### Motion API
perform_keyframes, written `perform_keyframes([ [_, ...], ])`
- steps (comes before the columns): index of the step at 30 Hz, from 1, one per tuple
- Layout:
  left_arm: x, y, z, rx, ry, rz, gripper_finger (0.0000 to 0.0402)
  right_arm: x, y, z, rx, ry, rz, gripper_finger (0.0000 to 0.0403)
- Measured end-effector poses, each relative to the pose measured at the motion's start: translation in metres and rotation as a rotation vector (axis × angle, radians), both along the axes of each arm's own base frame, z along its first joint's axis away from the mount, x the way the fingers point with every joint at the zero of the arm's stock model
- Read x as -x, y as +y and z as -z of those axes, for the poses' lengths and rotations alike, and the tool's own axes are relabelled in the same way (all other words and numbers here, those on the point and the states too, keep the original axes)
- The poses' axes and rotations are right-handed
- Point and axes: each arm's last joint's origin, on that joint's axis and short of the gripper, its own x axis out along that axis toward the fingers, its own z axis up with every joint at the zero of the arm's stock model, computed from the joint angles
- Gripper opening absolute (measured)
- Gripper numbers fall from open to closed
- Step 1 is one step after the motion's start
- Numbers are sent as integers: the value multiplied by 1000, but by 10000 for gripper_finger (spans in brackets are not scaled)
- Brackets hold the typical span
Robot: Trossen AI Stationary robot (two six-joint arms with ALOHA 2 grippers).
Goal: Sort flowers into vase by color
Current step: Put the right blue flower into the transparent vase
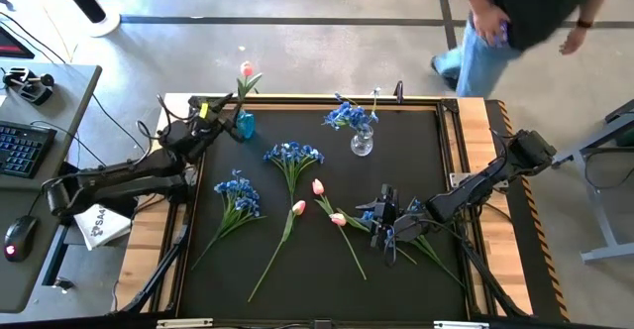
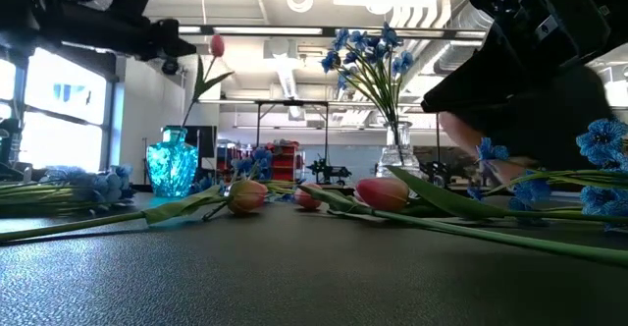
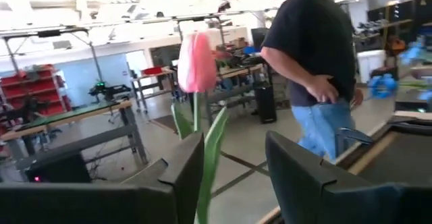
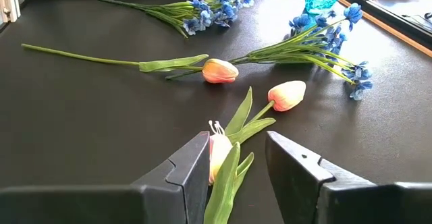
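Your left gripper (image 1: 230, 106) sits at the far left corner of the tabletop (image 1: 297, 299), right by the blue vase (image 1: 244, 124). One pink tulip (image 1: 246, 70) already stands in that vase. In the left wrist view its bloom (image 3: 196, 62) rises just above your fingers (image 3: 183, 170), with stem and leaf running down between them. The jaws stand a moderate way apart and you cannot tell whether either finger touches the stem.

Your right gripper (image 1: 384, 232) is low over the near right part of the tabletop, among the loose flowers. In the right wrist view the jaws are open, not closed on anything, and a lying tulip (image 4: 217, 155) has its bloom and leaves in the gap, close to one finger (image 4: 192, 173).

Most of the rest of the flowers lie flat. Two more tulips are near the middle of the tabletop — one (image 1: 299, 208) with its stem trailing toward the near edge, one (image 1: 318, 186) just beside it. A blue bunch (image 1: 293, 154) lies just beyond them, and another (image 1: 238, 192) lies toward the left. More blue blossoms (image 1: 421, 232) lie under and around the right gripper. The clear glass vase (image 1: 362, 142) at the far side, right of centre, holds a blue bunch (image 1: 349, 115) upright.

A person (image 1: 525, 17) stands on the floor beyond the far right corner.
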Motion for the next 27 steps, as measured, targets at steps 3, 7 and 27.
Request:
perform_keyframes([
  [3,-7,-14,-9,45,77,50,138,0,0,0,-2,-2,-3,138],
  [7,-18,-36,-16,140,166,185,125,4,5,-6,3,-21,-33,138],
  [27,-62,-137,29,334,333,560,47,64,23,-40,-431,423,26,138],
])
